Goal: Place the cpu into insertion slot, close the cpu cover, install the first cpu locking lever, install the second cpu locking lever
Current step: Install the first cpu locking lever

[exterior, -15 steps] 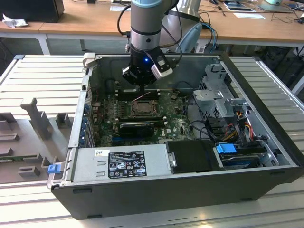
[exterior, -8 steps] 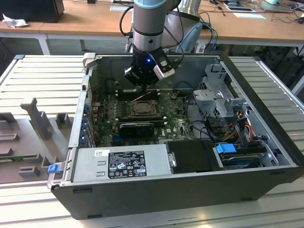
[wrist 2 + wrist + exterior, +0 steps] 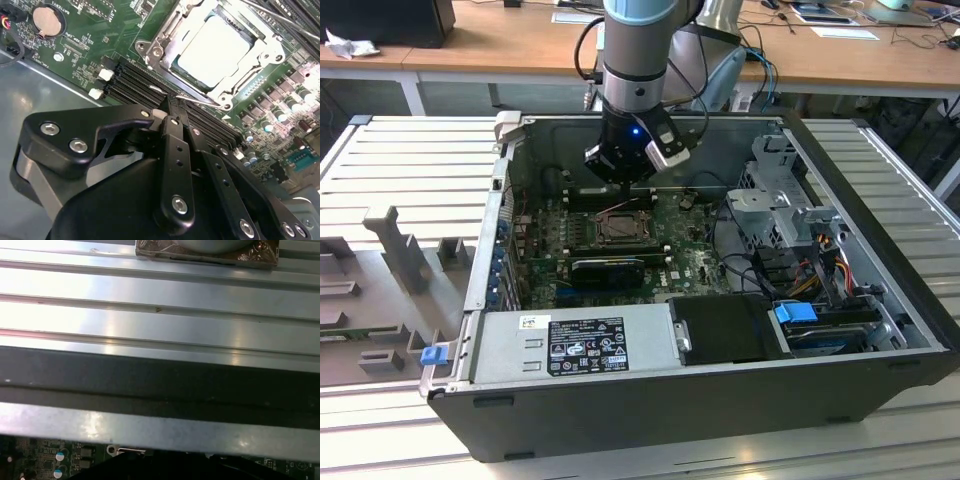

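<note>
Second wrist view: cpu (image 3: 212, 47) seated in insertion slot (image 3: 175, 65), cpu cover (image 3: 165, 47) lowered around it, claw (image 3: 172, 102) clenched beside a thin locking lever (image 3: 197, 100), levers apparently unlatched.

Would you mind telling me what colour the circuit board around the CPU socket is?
Green, seen best in the second wrist view: the circuit board surrounds the insertion slot.

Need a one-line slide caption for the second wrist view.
Pincer at a locking lever beside the covered cpu.

Silver-grey arm (image 3: 632, 50), blue ring, black screw-studded gripper (image 3: 175, 117) linkage.
</note>
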You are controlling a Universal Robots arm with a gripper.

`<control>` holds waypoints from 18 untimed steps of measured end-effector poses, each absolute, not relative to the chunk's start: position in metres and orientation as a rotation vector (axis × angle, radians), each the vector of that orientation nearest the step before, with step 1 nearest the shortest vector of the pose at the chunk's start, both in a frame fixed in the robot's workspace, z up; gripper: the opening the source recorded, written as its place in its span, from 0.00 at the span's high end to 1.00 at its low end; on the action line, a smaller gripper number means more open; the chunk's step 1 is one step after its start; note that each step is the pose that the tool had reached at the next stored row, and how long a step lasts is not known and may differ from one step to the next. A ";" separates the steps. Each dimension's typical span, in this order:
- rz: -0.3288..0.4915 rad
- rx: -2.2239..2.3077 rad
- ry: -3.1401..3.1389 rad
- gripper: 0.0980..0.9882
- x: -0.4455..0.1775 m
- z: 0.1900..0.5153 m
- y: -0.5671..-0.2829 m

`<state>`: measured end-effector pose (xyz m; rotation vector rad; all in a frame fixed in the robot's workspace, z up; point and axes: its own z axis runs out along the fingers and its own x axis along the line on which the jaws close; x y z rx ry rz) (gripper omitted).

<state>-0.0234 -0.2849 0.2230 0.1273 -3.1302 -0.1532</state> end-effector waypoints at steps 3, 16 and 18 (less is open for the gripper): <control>-0.153 0.128 -3.130 0.99 -0.021 0.222 -0.285; -0.154 0.128 -3.132 0.99 -0.015 0.213 -0.285; -0.154 0.128 -3.132 0.99 -0.015 0.208 -0.285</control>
